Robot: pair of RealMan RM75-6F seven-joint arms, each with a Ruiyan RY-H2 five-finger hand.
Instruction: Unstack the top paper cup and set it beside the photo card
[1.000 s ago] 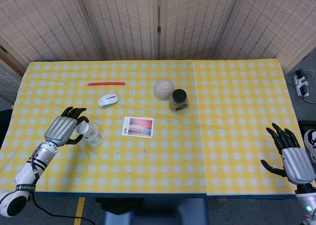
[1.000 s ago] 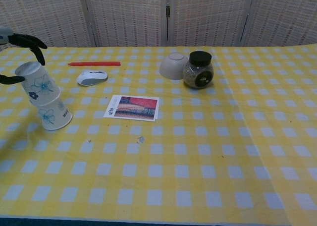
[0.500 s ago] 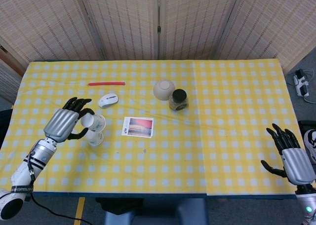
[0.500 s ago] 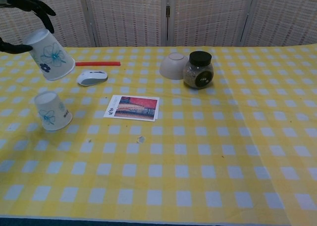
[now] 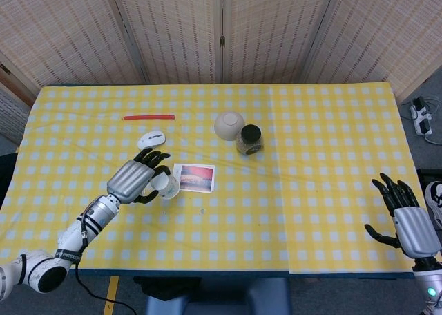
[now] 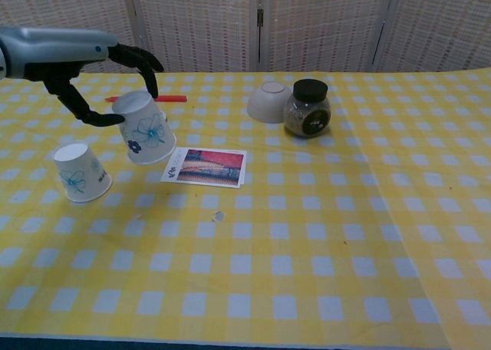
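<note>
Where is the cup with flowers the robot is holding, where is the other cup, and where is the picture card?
held paper cup (image 6: 147, 131), chest view, on its flowered side wall.
other paper cup (image 6: 79, 173), chest view, on its side wall; it stands upside down.
photo card (image 6: 207, 166), chest view, on the middle of its printed face.

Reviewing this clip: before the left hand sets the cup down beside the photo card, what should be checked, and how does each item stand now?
1. Left hand holds the lifted paper cup: ok.
2. Cup fully separated from the other paper cup, which stands inverted on the table: ok.
3. Cup upright for placing: not ok, it is tilted.
4. Cup clear of the photo card: cannot tell; it hangs at the card's left edge.
5. Computer mouse out of the way: cannot tell, it lies just behind the hand.
6. Right hand away from the work: ok, open at the far edge.
</note>
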